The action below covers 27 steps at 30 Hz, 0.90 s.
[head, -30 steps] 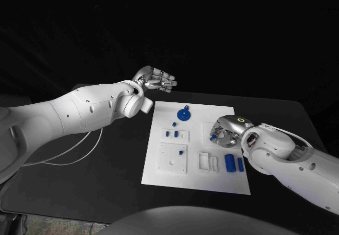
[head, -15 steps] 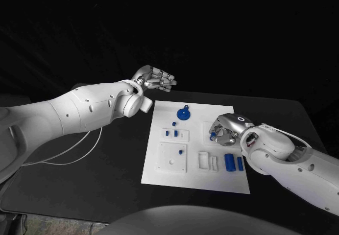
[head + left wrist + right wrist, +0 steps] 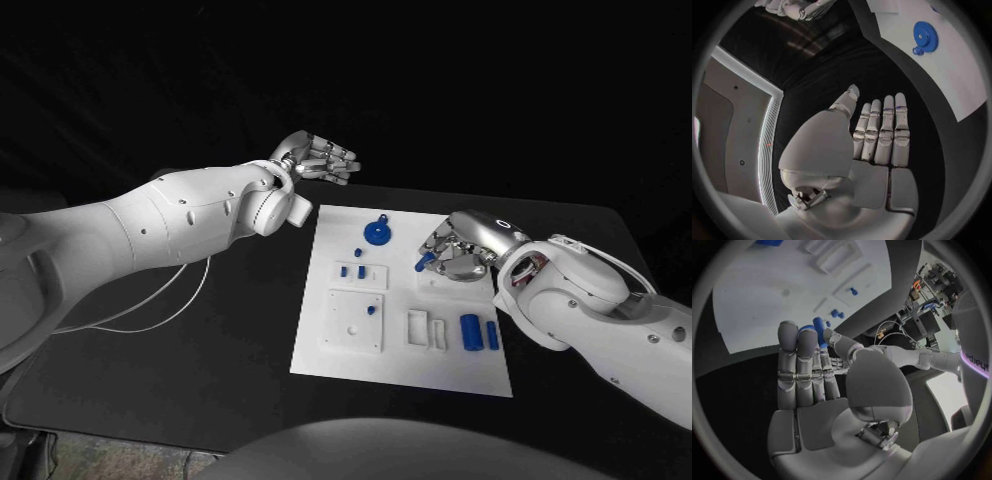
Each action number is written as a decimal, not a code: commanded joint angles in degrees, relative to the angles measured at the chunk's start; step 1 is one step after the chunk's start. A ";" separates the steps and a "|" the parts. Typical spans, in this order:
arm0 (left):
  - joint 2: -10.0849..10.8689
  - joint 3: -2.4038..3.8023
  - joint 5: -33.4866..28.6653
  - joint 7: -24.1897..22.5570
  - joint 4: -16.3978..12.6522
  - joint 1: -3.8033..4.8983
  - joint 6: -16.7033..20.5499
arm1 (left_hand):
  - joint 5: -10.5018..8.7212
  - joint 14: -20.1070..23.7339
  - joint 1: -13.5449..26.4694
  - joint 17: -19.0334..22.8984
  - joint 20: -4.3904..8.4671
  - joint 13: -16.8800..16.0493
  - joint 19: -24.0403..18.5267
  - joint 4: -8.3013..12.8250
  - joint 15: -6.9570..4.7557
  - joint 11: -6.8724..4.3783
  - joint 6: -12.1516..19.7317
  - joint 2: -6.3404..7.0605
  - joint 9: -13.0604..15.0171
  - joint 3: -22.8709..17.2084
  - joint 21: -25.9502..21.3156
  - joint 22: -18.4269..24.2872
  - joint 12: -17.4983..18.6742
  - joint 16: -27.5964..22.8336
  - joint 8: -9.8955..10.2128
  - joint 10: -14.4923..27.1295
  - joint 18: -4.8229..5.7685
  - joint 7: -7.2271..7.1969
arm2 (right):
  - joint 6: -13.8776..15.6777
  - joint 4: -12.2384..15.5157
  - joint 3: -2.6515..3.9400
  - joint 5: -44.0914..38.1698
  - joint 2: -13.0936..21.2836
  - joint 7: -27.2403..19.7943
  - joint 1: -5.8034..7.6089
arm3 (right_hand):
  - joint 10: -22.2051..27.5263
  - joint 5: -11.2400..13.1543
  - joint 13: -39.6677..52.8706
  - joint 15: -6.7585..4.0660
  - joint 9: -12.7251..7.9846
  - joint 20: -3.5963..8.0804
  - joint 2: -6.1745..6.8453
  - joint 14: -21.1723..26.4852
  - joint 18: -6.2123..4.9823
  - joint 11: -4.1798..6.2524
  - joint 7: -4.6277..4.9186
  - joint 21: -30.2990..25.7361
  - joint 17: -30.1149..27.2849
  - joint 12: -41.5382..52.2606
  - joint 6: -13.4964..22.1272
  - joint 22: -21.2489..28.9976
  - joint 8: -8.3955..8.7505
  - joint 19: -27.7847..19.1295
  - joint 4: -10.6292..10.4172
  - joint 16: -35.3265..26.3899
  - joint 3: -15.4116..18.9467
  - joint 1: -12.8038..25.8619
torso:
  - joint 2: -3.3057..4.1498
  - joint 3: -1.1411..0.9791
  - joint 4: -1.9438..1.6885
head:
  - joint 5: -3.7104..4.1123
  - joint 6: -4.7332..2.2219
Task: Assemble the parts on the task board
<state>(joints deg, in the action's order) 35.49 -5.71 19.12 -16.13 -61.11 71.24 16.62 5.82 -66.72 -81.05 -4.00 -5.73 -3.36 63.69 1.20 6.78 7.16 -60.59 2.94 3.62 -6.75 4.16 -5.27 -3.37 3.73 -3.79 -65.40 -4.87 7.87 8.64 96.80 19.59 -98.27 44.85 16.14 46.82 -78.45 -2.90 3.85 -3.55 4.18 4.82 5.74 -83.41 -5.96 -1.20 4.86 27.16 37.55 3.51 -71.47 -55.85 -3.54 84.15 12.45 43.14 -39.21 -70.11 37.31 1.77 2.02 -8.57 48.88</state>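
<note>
We see the right hand [image 3: 459, 255] above the right side of the board [image 3: 329, 362]. Its fingers [image 3: 797, 347] lie close together, and a small blue peg [image 3: 424, 262] sits between their tips and the thumb, so this hand holds the peg. In the right wrist view the peg [image 3: 820, 332] shows as a blue patch just behind the fingertips; most of it is covered by them, so we cannot tell its full shape. In the head view one end of it sticks out from the fingers toward the middle of the board.

The left hand [image 3: 319, 160] is off the board, beyond its far left corner. In the left wrist view its fingers [image 3: 882, 132] are straight and side by side, the thumb a little apart, and they hold nothing. The blue gear [image 3: 925, 36] lies on the board well ahead of these fingertips, not touching them.

Near the right hand, two blue cylinders [image 3: 470, 332] lie on the board, on the wrist side of the hand and apart from the fingers. Small blue pieces [image 3: 349, 272] stand on the board beyond the peg tip. They are too small to make out their form. The white recesses [image 3: 426, 330] next to the cylinders are also hard to read.
</note>
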 commanded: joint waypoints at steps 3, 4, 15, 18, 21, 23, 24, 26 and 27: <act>-0.52 0.03 -0.28 -0.53 0.49 -0.13 -0.78 | -0.08 0.50 0.06 0.05 -0.23 -0.06 -0.05 -0.09 0.00 -0.06 -0.20 -0.49 0.05 0.17 0.26 0.05 0.00 -0.24 0.15 0.18 -0.11 -0.16 | -1.93 1.64 -0.57 3.26 -2.14 -0.87 0.01 | -0.89 -0.26 -0.02 -0.34 2.23 0.40 -0.53 0.11 -1.05 0.45 -0.57 -0.28 0.06 0.13 -0.91 -0.01 -0.16 1.81 0.27 -0.33 0.09 0.33 | -0.22 0.14 0.03 | -0.54 0.13; -0.57 0.03 -0.28 -0.53 0.56 -0.17 -0.79 | -0.08 0.50 0.06 0.05 -0.23 -0.06 -0.05 -0.09 0.00 -0.06 -0.20 -0.49 0.05 0.17 0.26 0.05 0.00 -0.24 0.15 0.18 -0.11 -0.16 | -1.96 1.76 -0.88 3.27 -2.74 -0.98 0.01 | -0.87 -0.25 -0.02 -0.33 2.32 0.39 -0.64 0.14 -1.05 0.45 -0.56 -0.44 0.05 0.13 -0.87 -0.04 -0.18 1.80 0.31 -0.37 0.33 0.31 | -0.27 0.16 0.08 | -0.63 0.14; -1.52 0.03 -0.32 -0.58 1.18 -0.54 -1.04 | -0.08 0.50 0.06 0.05 -0.23 -0.06 -0.05 -0.09 0.00 -0.06 -0.20 -0.49 0.05 0.17 0.26 0.05 0.00 -0.24 0.15 0.18 -0.11 -0.16 | -0.74 1.45 -6.28 -1.91 -8.22 -2.04 0.00 | -0.91 -0.31 -0.01 -0.35 2.38 0.40 -0.73 0.11 -1.07 0.45 -0.56 -0.51 0.03 0.14 -0.87 -0.08 -0.16 1.85 0.47 -0.39 0.35 0.26 | -0.44 0.21 0.16 | -2.11 0.61; -1.74 0.02 -0.34 -0.55 1.21 -0.59 -1.17 | -0.08 0.53 0.06 0.04 -0.24 -0.05 -0.09 -0.23 0.01 -0.07 -0.20 -0.53 0.05 0.23 0.27 0.32 0.00 -0.24 0.15 0.13 -0.07 -0.18 | -0.57 1.11 -7.47 -3.28 -9.10 -2.23 0.00 | -0.94 -0.29 -0.01 -0.33 2.41 0.39 -0.70 0.12 -1.06 0.46 -0.57 -0.45 0.02 0.14 -0.91 -0.15 -0.17 1.86 0.54 -0.40 0.38 0.30 | -0.41 0.19 0.18 | -2.29 0.68; -1.86 0.02 -0.35 -0.45 1.26 -0.62 -1.36 | -0.08 0.53 0.06 0.04 -0.24 -0.05 -0.09 -0.23 0.01 -0.07 -0.20 -0.53 0.05 0.23 0.27 0.32 0.00 -0.24 0.15 0.13 -0.07 -0.18 | -0.33 0.57 -8.71 -5.80 -9.93 -2.45 0.00 | -0.97 -0.32 -0.01 -0.34 2.43 0.40 -0.71 0.11 -1.07 0.46 -0.58 -0.44 0.01 0.14 -0.92 -0.19 -0.17 1.87 0.60 -0.40 0.36 0.30 | -0.40 0.24 0.22 | -2.43 0.81; -1.93 0.02 -0.36 -0.38 1.29 -0.63 -1.48 | -0.08 0.53 0.06 0.04 -0.24 -0.05 -0.09 -0.23 0.01 -0.07 -0.20 -0.53 0.05 0.23 0.27 0.32 0.00 -0.24 0.15 0.13 -0.07 -0.18 | -0.39 0.15 -9.39 -7.00 -10.26 -2.51 0.00 | -1.02 -0.33 0.00 -0.35 2.46 0.41 -0.67 0.11 -1.06 0.48 -0.60 -0.30 0.00 0.15 -0.99 -0.31 -0.19 1.90 0.71 -0.41 0.34 0.30 | -0.43 0.24 0.22 | -2.51 0.89; -1.95 0.02 -0.36 -0.36 1.29 -0.64 -1.51 | -0.08 0.53 0.06 0.04 -0.24 -0.05 -0.09 -0.23 0.01 -0.07 -0.20 -0.53 0.05 0.23 0.27 0.32 0.00 -0.24 0.15 0.13 -0.07 -0.18 | -0.44 -0.01 -9.70 -7.43 -10.35 -2.52 0.00 | -1.02 -0.33 0.00 -0.35 2.46 0.41 -0.67 0.11 -1.06 0.48 -0.60 -0.30 0.00 0.15 -0.99 -0.31 -0.19 1.90 0.71 -0.41 0.34 0.30 | -0.44 0.24 0.20 | -2.58 0.95; -1.97 0.01 -0.36 -0.34 1.30 -0.64 -1.57 | -0.08 0.53 0.06 0.04 -0.24 -0.05 -0.09 -0.23 0.01 -0.07 -0.20 -0.53 0.05 0.23 0.27 0.32 0.00 -0.24 0.15 0.13 -0.07 -0.18 | -0.48 -0.32 -10.28 -8.28 -10.52 -2.52 0.00 | -1.02 -0.33 0.00 -0.35 2.46 0.41 -0.67 0.11 -1.06 0.48 -0.60 -0.30 0.00 0.15 -0.99 -0.31 -0.19 1.90 0.71 -0.41 0.34 0.30 | -0.45 0.24 0.19 | -2.62 0.97; -1.97 0.01 -0.36 -0.33 1.29 -0.64 -1.59 | -0.10 0.56 0.11 0.04 -0.25 -0.06 -0.11 -0.26 0.02 -0.06 -0.17 -0.57 0.05 0.26 0.26 0.36 -0.01 -0.24 0.16 0.14 -0.06 -0.16 | -0.52 -0.47 -10.54 -8.76 -10.61 -2.53 0.00 | -1.02 -0.33 0.00 -0.35 2.46 0.41 -0.67 0.11 -1.06 0.48 -0.60 -0.30 0.00 0.15 -0.99 -0.31 -0.19 1.90 0.71 -0.41 0.34 0.30 | -0.45 0.23 0.19 | -2.64 1.00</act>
<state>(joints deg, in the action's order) 33.68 -5.73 19.12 -16.15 -59.79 70.58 16.06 5.82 -66.72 -81.04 -4.00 -5.73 -3.36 63.69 1.11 6.78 7.16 -60.59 2.94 3.62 -6.65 4.16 -4.98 -3.37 3.73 -3.79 -65.40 -4.87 7.87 8.17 96.51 9.09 -102.75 34.36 14.47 46.86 -78.95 -2.88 3.81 -3.66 4.19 4.82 5.71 -83.37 -6.14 -0.69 4.65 26.81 37.54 3.48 -71.65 -56.12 -3.50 84.12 12.75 42.92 -38.89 -69.68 36.88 1.98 2.22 -11.12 49.81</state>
